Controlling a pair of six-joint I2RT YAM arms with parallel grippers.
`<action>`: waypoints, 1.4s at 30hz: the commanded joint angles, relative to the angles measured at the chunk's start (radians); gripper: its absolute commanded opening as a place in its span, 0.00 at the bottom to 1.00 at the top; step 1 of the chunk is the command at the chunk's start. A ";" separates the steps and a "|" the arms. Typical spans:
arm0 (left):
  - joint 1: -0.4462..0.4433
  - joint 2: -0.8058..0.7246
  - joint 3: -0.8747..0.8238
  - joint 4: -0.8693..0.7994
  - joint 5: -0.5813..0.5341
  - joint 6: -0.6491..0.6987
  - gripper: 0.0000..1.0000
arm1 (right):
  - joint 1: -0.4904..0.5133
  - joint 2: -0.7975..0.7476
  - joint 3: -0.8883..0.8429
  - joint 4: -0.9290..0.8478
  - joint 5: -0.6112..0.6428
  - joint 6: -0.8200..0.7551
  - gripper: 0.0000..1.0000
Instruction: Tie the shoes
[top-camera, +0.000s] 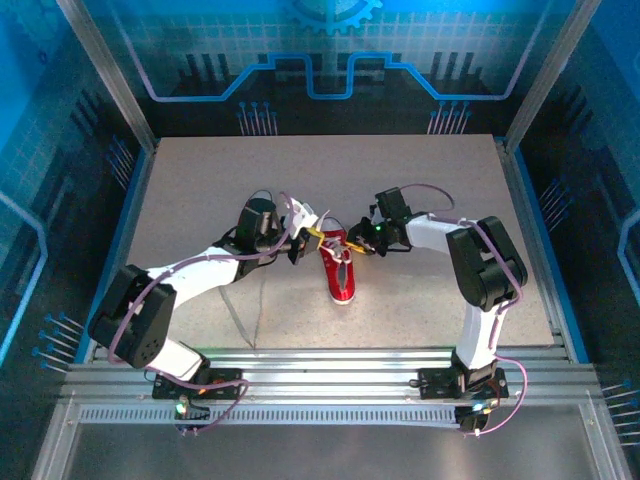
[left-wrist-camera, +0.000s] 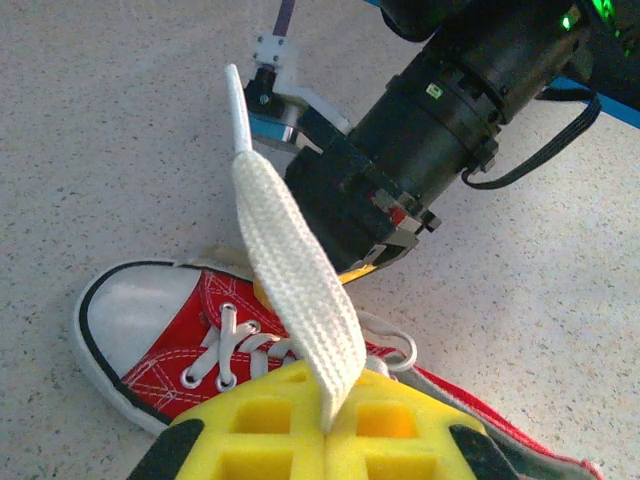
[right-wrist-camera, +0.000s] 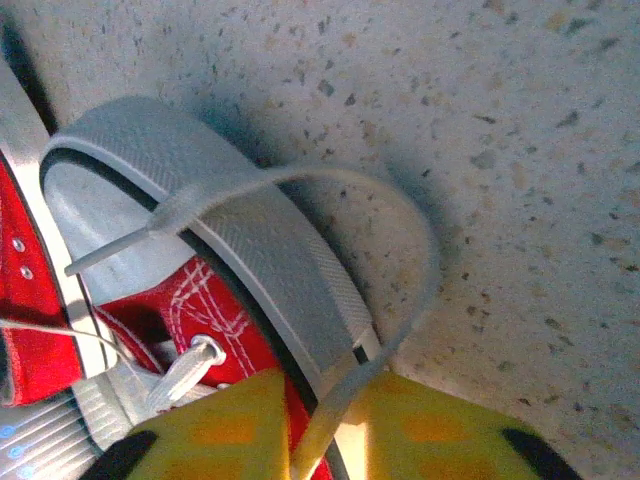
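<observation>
One red shoe (top-camera: 341, 275) with a white toe cap lies mid-table, toe toward the far side. My left gripper (top-camera: 303, 243) is at its upper left. In the left wrist view its yellow fingers (left-wrist-camera: 328, 395) are shut on a flat white lace (left-wrist-camera: 295, 260), whose loose tip sticks up above the laced canvas (left-wrist-camera: 170, 330). My right gripper (top-camera: 357, 243) sits at the shoe's upper right. In the right wrist view its yellow fingers (right-wrist-camera: 335, 405) are closing on the other lace (right-wrist-camera: 425, 260), which curves out over the table and back across the shoe's rim (right-wrist-camera: 250, 250).
The two grippers almost meet over the shoe's far end, and the right arm's black wrist (left-wrist-camera: 440, 120) is just beyond the left fingers. A thin white strand (top-camera: 240, 320) trails on the speckled tabletop (top-camera: 430, 180) toward the near rail.
</observation>
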 joint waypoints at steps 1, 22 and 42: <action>0.010 -0.046 -0.009 0.014 0.027 -0.012 0.00 | 0.013 -0.014 -0.039 0.083 0.008 0.058 0.02; 0.101 -0.295 -0.087 -0.084 -0.042 -0.127 0.00 | -0.013 -0.345 -0.105 -0.131 0.295 -0.221 0.00; -0.097 -0.445 -0.046 -0.305 -0.161 -0.030 0.00 | 0.080 -0.170 0.173 -0.188 0.140 -0.427 0.00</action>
